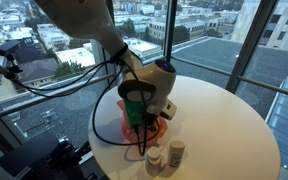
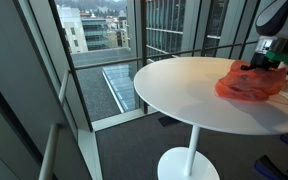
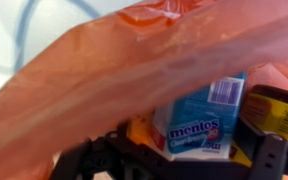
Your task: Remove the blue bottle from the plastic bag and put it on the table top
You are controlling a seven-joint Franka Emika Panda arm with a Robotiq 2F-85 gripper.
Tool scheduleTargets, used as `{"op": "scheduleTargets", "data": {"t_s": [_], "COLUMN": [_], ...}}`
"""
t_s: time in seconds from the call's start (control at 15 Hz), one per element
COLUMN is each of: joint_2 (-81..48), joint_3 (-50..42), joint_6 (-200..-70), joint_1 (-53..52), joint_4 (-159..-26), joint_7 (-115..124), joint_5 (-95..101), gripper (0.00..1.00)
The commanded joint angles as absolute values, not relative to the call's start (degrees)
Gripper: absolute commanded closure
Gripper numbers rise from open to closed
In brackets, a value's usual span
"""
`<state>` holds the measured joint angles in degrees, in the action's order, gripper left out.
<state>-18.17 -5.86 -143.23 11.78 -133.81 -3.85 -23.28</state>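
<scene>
On the round white desk (image 1: 224, 130), we see the orange plastic bag (image 1: 144, 125) with the jaws inside its opening. In the wrist view, the blue bottle (image 3: 197, 120) sits inside the bag between the jaws; we cannot tell whether they pinch it.

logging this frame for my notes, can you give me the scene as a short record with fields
surface: round white table
bag: orange plastic bag, lying on the table
claw: claw at the bag's opening; open
inside bag: blue and white mentos bottle; dark item with yellow label
beside bag: taller white bottle and shorter white bottle, upright near the table edge
task status: mentos bottle not yet out of the bag
</scene>
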Motion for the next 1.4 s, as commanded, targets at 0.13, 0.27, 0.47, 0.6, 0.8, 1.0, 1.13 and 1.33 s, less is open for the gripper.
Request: {"op": "scheduleTargets", "data": {"t_s": [0.13,0.27,0.47,0.6,0.8,1.0,1.13,1.33], "joint_2": [-18.2,-18.3,-18.5,-18.6,-18.7,-18.6,-18.4,-18.2], "joint_3": [-5.0,-4.9,-4.9,-4.8,-4.8,-4.9,-4.8,-4.9], "joint_6": [-144.5,-144.6,-144.6,-144.6,-144.5,-144.6,-144.6,-144.6], "joint_1": [12.7,12.7,12.8,12.8,12.8,12.8,12.8,12.8], "joint_4": [-134.2,-134.2,-134.2,-134.2,-134.1,-134.1,-134.1,-134.3], "joint_7": [-5.6,-5.6,-5.9,-6.1,-6.2,-6.2,-6.3,-6.3], "joint_5": [-24.1,-24.1,-24.2,-24.2,-24.1,-24.1,-24.1,-24.0], "gripper": [0.00,0.00,0.00,0.00,0.22,0.40,0.55,0.56]}}
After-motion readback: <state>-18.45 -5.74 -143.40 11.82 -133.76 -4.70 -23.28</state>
